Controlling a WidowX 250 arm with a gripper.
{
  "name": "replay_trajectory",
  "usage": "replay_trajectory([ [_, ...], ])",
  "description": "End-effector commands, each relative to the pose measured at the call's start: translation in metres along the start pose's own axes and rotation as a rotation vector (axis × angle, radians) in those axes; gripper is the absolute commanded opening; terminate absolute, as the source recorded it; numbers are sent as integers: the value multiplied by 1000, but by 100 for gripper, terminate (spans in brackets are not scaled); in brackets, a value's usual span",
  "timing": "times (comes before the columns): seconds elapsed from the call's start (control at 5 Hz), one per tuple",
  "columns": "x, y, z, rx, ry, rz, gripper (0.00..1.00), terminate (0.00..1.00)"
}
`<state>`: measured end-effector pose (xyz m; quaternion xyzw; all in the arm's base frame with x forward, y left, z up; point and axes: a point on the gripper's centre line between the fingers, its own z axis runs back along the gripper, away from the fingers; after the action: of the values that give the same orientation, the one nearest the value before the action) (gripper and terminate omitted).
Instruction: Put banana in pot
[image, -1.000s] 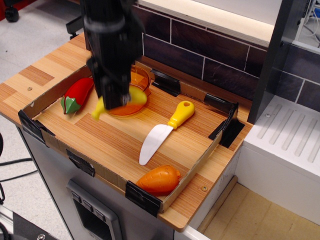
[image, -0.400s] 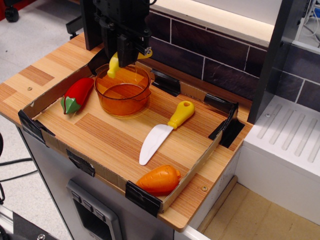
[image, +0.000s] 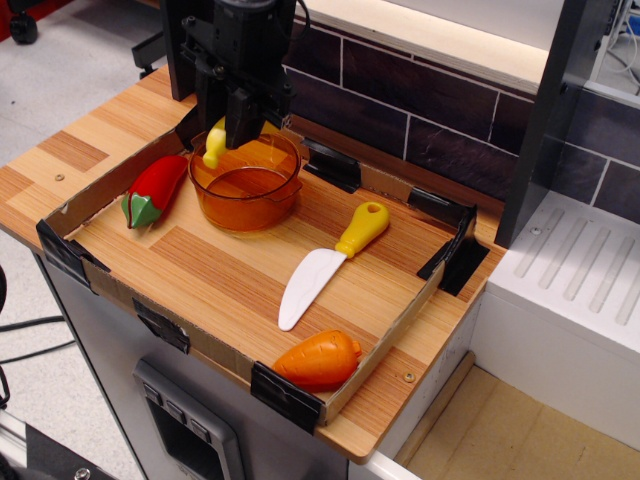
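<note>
**A:** What could spoil this?

**B:** The gripper (image: 240, 125) is clamped on the banana (image: 216, 143), which hangs above the back-left rim of the pot (image: 245, 180). Only its one yellow end shows, hanging over the pot's mouth on the left. If the jaws part here, I judge the banana may strike the lip and tip outward, landing beside the pot near the red pepper (image: 153, 190).

**A:** And the cause?

**B:** The hold is off-centre over the pot's mouth. A shift toward the pot's middle looks wise first.

**A:** What is in the pot?

**B:** Nothing that I can see; its orange floor shows through bare. The cardboard tray (image: 105, 285) around the pot holds the pepper to the pot's left, the knife (image: 330, 260) to its right, and the carrot (image: 320, 360) well away at the tray's near corner.
</note>
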<state>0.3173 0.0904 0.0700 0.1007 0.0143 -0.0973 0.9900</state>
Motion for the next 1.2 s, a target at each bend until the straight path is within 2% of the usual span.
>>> replay_trajectory([
  [0.0, 3, 13, 2, 35, 0, 30, 100, 0],
  [0.4, 5, 13, 10, 18, -37, 59, 100, 0],
  [0.6, 4, 11, 24, 3, -73, 56, 100, 0],
  [0.8, 2, 6, 49, -42, -119, 36, 100, 0],
  [1.0, -2, 2, 68, -82, -138, 13, 100, 0],
])
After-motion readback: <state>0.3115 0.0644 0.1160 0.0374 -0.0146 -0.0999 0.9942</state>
